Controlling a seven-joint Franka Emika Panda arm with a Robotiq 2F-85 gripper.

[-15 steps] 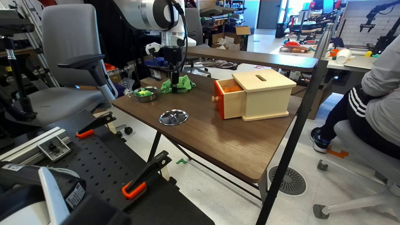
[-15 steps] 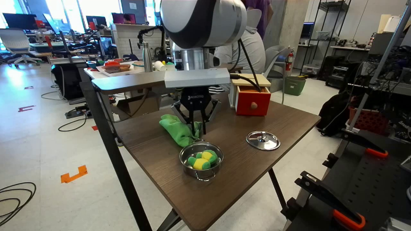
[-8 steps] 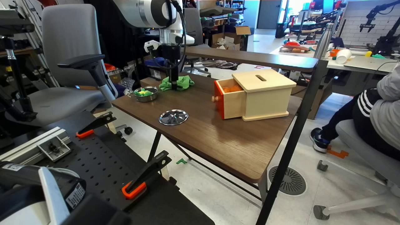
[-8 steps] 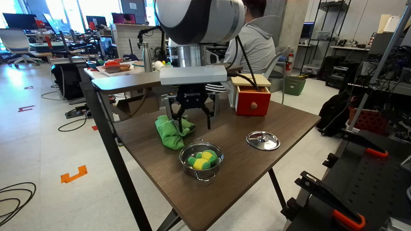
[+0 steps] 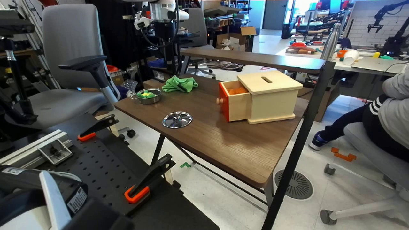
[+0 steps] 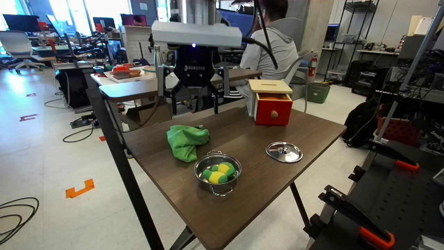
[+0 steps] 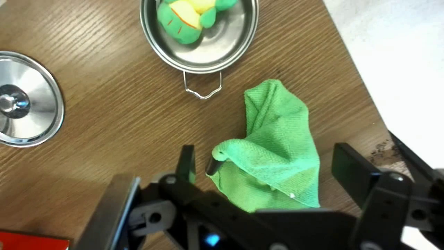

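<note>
Ann: Here's the gripper (image 6: 195, 111), up in the air over the table (image 6: 242, 137), and its fingers (image 7: 187, 161) stand wide apart!

Ben: What's closest to it?

Ann: The green cloth (image 7: 277, 149)! It lies rumpled on the table below, and the wrist view shows it right in the space between the fingertips. A gap separates the two, so cloth and gripper are apart.

Ben: And look at the edge of that cloth, between eight and nine o'clock: a dark tip (image 7: 214, 166) pokes out of the fold! What it belongs to, I can't tell.

Ann: Up at eleven o'clock from the cloth, near it but apart, there's the metal pot (image 7: 218, 45), with green-and-yellow plush (image 7: 184, 24) sitting inside!

Ben: And the shiny lid (image 7: 38, 100)?

Ann: Between nine and ten o'clock from the cloth, flat on the table, knob (image 7: 7, 103) up!

Ben: Now the wooden box (image 5: 271, 99)! In both exterior views its red-fronted drawer (image 6: 274, 107) juts partly out, and orange stuff (image 5: 236, 91) shows inside.

Ann: In an exterior view that box stands between one and two o'clock from the pot, well apart. Farther back, at two o'clock from the gripper, sits a person (image 6: 270, 57) in a grey top!
</note>
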